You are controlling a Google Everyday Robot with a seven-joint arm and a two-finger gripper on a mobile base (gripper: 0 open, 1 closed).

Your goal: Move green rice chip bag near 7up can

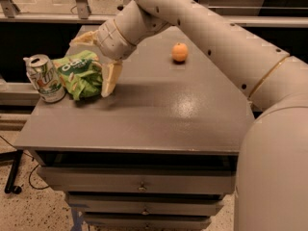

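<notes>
Fingers (109, 78) of gripper (90, 67) spread around green rice chip bag (77, 75) lying against 7up can (44, 78) on worktop (159, 114); placement looks done, only retreat left.

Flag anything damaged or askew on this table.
The soda can at the left edge of the table looks dented but stands upright. The chip bag against it is crumpled. The end effector hovers open over the bag.
</notes>
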